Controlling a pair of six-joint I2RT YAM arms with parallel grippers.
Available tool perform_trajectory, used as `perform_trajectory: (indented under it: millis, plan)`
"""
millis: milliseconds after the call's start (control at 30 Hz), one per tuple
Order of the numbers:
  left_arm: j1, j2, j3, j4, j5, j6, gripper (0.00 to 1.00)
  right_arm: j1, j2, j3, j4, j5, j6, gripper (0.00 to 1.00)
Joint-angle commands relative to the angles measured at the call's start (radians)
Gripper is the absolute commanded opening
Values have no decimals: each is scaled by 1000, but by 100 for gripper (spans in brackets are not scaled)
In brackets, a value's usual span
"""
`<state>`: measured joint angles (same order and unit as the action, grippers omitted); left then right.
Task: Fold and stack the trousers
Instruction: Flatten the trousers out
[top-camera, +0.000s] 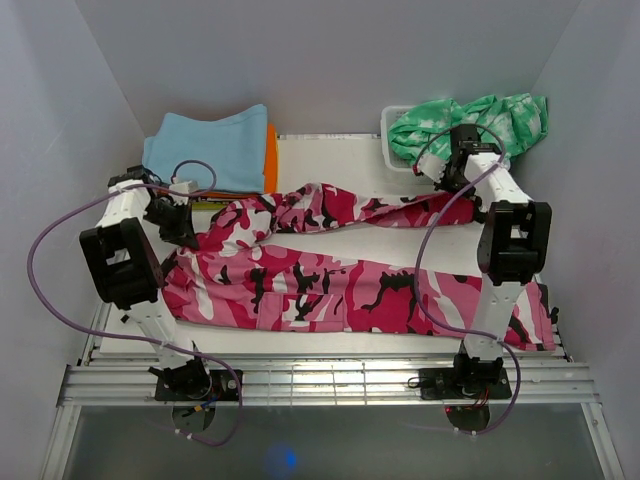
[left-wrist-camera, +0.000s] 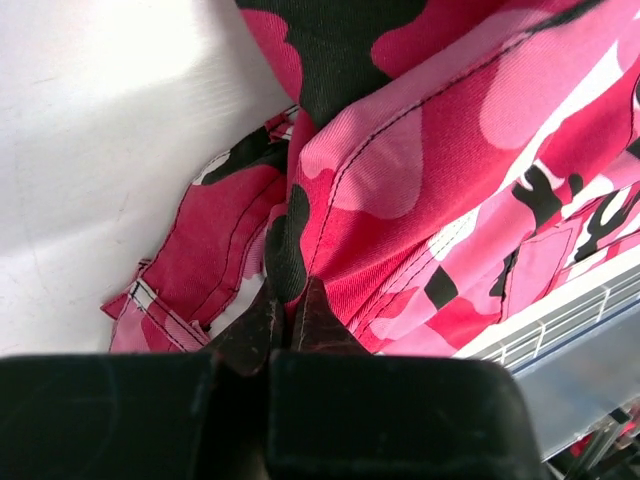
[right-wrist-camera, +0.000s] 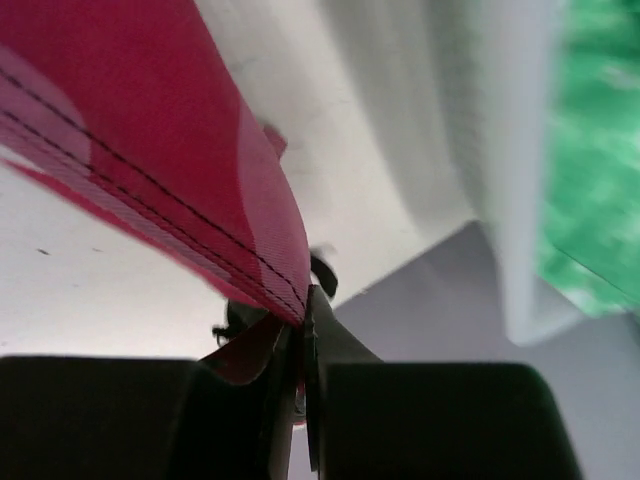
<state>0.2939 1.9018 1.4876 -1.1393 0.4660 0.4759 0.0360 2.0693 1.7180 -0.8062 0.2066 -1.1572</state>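
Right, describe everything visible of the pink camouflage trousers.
The trousers look like woven twill, blotched hot pink, pale pink, white and black, with dark stitched seams and a patch pocket. They lie rumpled lengthwise across the white table, with one leg stretched along the far side above the other. The left fingers pinch a fold at the left end. The right fingers are shut on a stitched edge at the far right.

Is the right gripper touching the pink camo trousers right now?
Touching. The right wrist view shows the right gripper closed on a seamed pink edge of the trousers, with the fabric pinched in it.
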Motion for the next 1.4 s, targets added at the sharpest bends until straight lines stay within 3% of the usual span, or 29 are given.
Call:
perform_trajectory:
  millis: [0, 133, 167, 267, 333, 400, 433, 467, 500, 533, 633, 733, 800, 967, 1200, 1367]
  plan:
    - [59, -78, 40, 47, 19, -7, 0, -68, -170, 71, 19, -5, -65, 8]
    - [164, -116, 50, 59, 5, 42, 0, -180, -379, -156, 103, -49, -229, 8]
    - [174, -131, 45, 58, -1, 61, 0, -208, -423, -313, 142, -52, -331, 8]
    - [182, -165, -25, 38, -26, 159, 0, -313, -563, -597, 255, -38, -520, 8]
    - [177, -214, -111, 24, -14, 226, 0, -352, -618, -691, 303, -26, -564, 8]
    - [166, -254, -200, 3, -23, 271, 0, -351, -632, -770, 282, 8, -564, 25]
    - [150, -266, -229, -5, -30, 311, 2, -346, -635, -781, 266, 13, -559, 61]
    - [143, -282, -256, -13, -33, 329, 10, -343, -635, -782, 251, 7, -549, 75]
    - [140, -300, -280, -23, -27, 346, 20, -337, -634, -761, 230, 1, -523, 83]
    - [136, -352, -321, -27, -20, 380, 44, -332, -627, -738, 172, -6, -509, 89]
    - [136, -455, -343, -14, 14, 405, 64, -320, -588, -573, 9, -78, -432, 91]
    - [136, -483, -300, -33, 74, 402, 69, -305, -513, -352, -140, -188, -333, 91]
    - [136, -477, -222, -59, 149, 395, 82, -289, -444, -249, -260, -272, -287, 90]
    - [28, -350, -45, 22, 134, 270, 86, -259, -307, -57, -350, -284, -149, 83]
    - [-116, -80, 60, 98, -24, 92, 86, -242, -216, -148, -258, -152, -104, 78]
    - [-194, -18, -13, 121, -81, 76, 86, -243, -241, -346, -134, -47, -131, 86]
